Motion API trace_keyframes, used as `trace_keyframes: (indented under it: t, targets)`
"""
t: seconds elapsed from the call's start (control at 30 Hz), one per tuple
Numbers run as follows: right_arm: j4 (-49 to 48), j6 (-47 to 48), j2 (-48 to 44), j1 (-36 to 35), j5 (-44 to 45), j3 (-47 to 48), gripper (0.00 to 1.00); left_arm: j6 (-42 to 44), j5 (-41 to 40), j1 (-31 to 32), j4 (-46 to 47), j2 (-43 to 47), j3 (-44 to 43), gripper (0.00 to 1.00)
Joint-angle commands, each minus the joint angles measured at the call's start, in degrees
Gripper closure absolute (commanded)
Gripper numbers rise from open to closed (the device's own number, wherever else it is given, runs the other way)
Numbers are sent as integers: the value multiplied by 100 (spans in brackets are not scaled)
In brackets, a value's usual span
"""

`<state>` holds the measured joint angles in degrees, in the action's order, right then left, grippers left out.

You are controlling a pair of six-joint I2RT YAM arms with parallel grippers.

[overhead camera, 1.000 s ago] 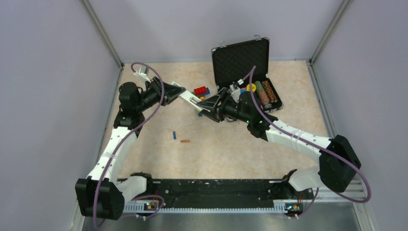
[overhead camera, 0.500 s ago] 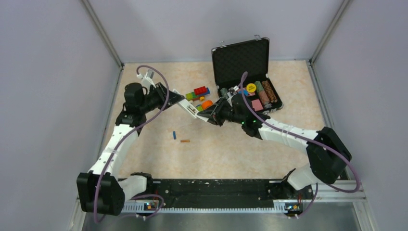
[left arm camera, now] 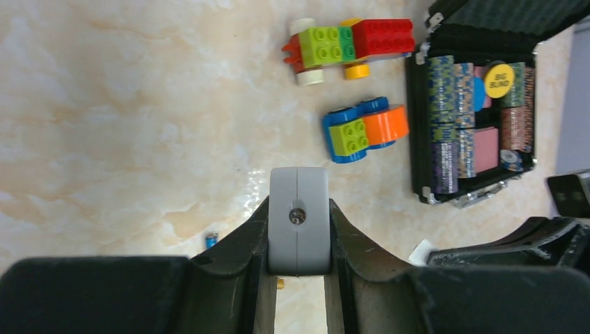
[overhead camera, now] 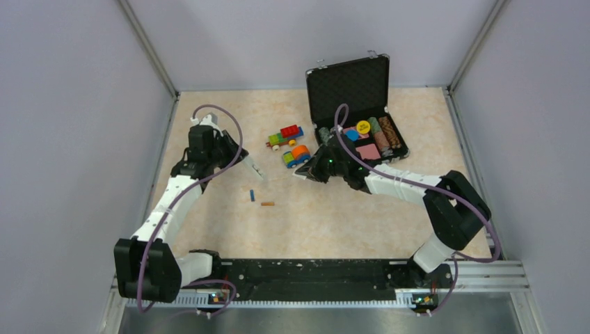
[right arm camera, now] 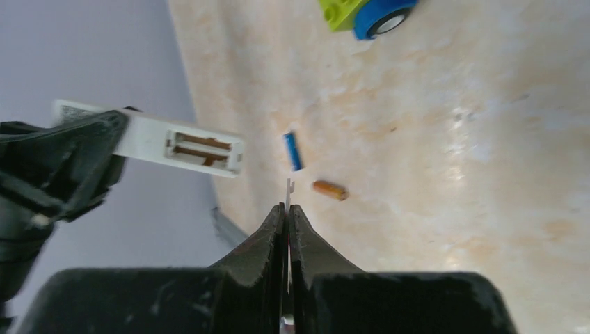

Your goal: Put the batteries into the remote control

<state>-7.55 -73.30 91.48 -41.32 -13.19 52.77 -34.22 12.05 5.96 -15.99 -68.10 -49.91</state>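
Note:
My left gripper [overhead camera: 240, 161] is shut on the remote control [overhead camera: 254, 169], a slim white bar seen end-on between the jaws in the left wrist view [left arm camera: 299, 219]. The right wrist view shows the remote control [right arm camera: 182, 145] with its battery compartment open. My right gripper [overhead camera: 300, 174] is shut on a thin white cover piece [right arm camera: 287, 186], seen edge-on between its fingertips. The two batteries lie on the table between the arms: a blue battery [overhead camera: 251, 195] and an orange-brown battery [overhead camera: 267, 204], also in the right wrist view as the blue battery [right arm camera: 293, 151] and the orange-brown battery [right arm camera: 329, 189].
Two colourful brick vehicles [overhead camera: 285, 135] [overhead camera: 297, 156] stand behind the grippers. An open black case [overhead camera: 358, 111] with poker chips sits at the back right. Grey walls [overhead camera: 83, 139] close in both sides.
The two grippers, together at the remote a second ago, have drawn apart. The left one pulled the remote back to the left; the right one shut on the cover and moved down and right.

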Motion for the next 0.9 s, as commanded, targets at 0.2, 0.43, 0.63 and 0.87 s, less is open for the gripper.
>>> trace_keyframes:
  t: [0.2,0.43,0.63,0.87]
  targets:
    - [1340,2640,695,36,1197,606,89,564,-211,-16,75,430,267,100]
    - [2009,2877,996,8,1301,712,79,1366,1516,-16,732,794,549,100]
    - [1957,2991,571,-59,1386,622,69,2066,1887,-16,601,1264,578,100]
    - [1332,4420,638,-671,429,1155,60,1754,496,-16,587,1849,468,100]
